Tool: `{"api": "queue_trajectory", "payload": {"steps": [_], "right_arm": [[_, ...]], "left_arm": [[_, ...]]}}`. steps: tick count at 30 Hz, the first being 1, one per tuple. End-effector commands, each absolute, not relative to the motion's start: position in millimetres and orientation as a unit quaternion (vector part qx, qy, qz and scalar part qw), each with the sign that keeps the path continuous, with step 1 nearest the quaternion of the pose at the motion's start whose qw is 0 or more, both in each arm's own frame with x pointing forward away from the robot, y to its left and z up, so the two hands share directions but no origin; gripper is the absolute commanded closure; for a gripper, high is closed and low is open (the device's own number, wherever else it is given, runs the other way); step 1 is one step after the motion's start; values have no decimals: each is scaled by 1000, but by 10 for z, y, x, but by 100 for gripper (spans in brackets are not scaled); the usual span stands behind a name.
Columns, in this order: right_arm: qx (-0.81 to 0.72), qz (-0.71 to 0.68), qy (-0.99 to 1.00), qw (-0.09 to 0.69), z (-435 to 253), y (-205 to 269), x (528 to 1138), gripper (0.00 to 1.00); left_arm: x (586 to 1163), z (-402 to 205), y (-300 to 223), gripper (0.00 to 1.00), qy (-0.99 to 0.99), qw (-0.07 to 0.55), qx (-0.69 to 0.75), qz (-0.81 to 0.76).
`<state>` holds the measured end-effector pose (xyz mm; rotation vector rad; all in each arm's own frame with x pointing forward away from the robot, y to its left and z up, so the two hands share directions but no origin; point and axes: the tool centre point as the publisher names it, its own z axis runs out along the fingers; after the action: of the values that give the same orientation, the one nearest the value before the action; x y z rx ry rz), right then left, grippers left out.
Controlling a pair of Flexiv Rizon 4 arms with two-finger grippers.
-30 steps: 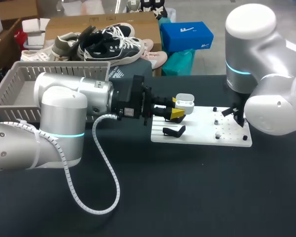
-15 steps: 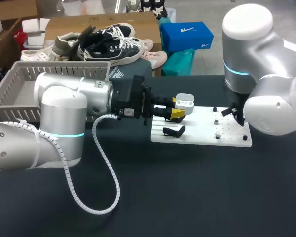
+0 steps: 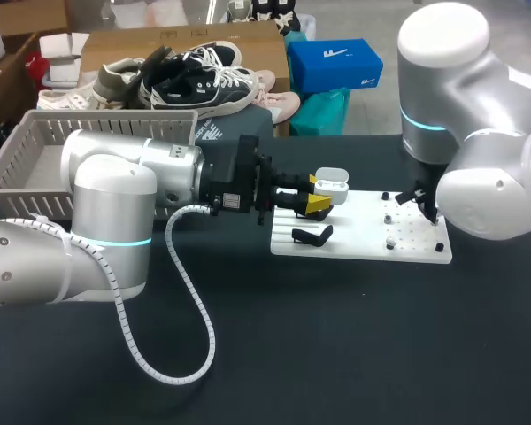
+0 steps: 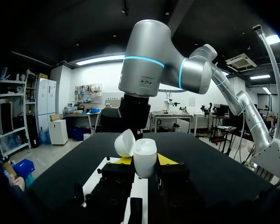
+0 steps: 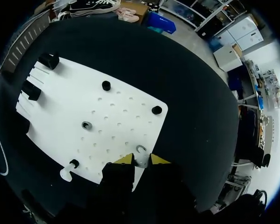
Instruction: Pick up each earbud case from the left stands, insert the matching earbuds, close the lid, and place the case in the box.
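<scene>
My left gripper (image 3: 317,197) is shut on a white earbud case (image 3: 330,184), held above the left end of the white board (image 3: 363,237) with its lid up. In the left wrist view the case (image 4: 145,157) stands between the yellow tips of the left gripper (image 4: 144,161), its lid (image 4: 124,142) tipped back. My right gripper (image 3: 422,202) hangs over the board's right end. Seen from the right wrist, the right gripper (image 5: 141,160) has its tips close together, pinching a small pale earbud (image 5: 141,149). Another white earbud (image 5: 66,173) lies by a black peg (image 5: 74,163).
Black stands (image 3: 311,235) sit on the board's left end, seen also as stands (image 5: 49,60) ahead of the right gripper. Black pegs (image 5: 106,85) and a grey ring holder (image 5: 86,125) dot the board. A grey basket (image 3: 22,155) stands at the back left, partly behind my left arm.
The right arm has shifted a little to the left and its jaws have narrowed slightly. The left arm and the case have not moved.
</scene>
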<state>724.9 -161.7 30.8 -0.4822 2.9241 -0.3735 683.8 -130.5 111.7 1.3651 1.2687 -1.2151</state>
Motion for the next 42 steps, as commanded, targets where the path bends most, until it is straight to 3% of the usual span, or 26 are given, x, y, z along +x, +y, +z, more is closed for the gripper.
{"api": "queue_trajectory", "payload": {"steps": [1,11,25,42], "right_arm": [[-161,-129,974,88,477,-1596,7139,100],[-171,-139,968,117,1075,-1395,6921,100],[-227,-128,954,148,1960,-543,6715,100],[-241,-94,962,84,1870,169,6515,100]], "left_arm": [[6846,1114,-1308,100,511,442,551,-490],[6846,1114,-1308,100,511,442,551,-490],[6846,1114,-1308,100,511,442,551,-490],[6846,1114,-1308,100,511,442,551,-490]]}}
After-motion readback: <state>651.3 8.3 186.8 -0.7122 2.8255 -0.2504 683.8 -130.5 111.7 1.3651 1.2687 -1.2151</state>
